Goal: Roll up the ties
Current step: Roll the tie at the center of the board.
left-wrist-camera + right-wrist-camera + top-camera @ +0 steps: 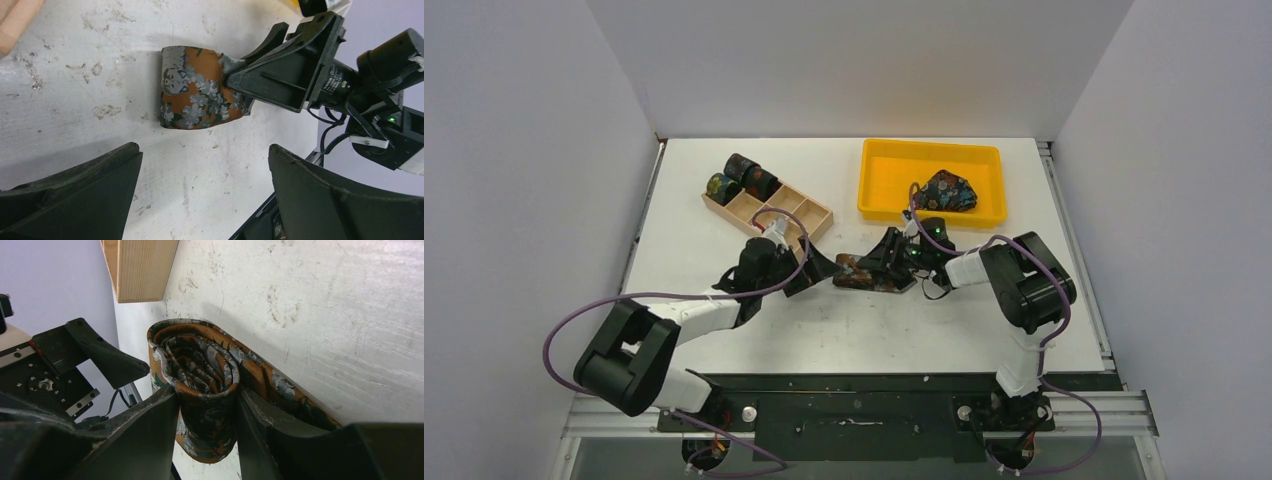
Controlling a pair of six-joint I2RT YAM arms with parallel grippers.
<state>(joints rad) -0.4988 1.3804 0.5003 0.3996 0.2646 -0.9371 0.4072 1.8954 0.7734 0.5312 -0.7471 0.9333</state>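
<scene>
A rust-brown tie with grey-blue flowers (856, 272) lies rolled on the white table between the two arms. My right gripper (886, 262) is shut on the roll; in the right wrist view its two fingers (150, 425) squeeze the coiled tie (200, 355), whose outer tail runs along the table. My left gripper (816, 268) is open and empty just left of the roll; in the left wrist view the tie (197, 95) lies ahead of its spread fingers (100, 170). Another crumpled floral tie (949, 190) lies in the yellow tray.
A wooden compartment box (809, 210) stands at the back left with three rolled ties (742, 175) at its far end; its corner shows in the right wrist view (140, 270). The yellow tray (884, 160) is at the back right.
</scene>
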